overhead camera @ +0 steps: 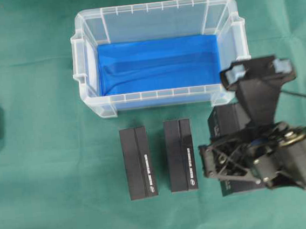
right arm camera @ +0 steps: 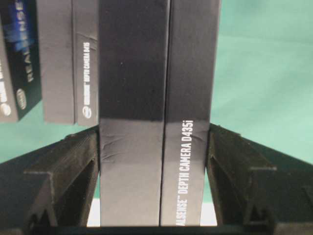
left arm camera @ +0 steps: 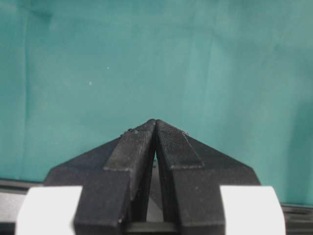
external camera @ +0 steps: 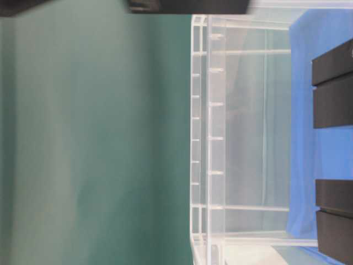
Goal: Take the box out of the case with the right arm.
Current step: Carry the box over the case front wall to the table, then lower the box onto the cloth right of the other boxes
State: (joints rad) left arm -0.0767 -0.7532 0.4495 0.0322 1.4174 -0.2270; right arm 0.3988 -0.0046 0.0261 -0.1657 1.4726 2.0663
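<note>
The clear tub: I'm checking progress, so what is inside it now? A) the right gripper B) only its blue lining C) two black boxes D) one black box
B: in the overhead view the tub holds only its blue lining; two black boxes lie outside on the green cloth, and the right gripper holds a third above it.

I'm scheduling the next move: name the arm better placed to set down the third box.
Right. The right gripper clasps that box beside two other boxes; the left gripper is shut over bare cloth.
</note>
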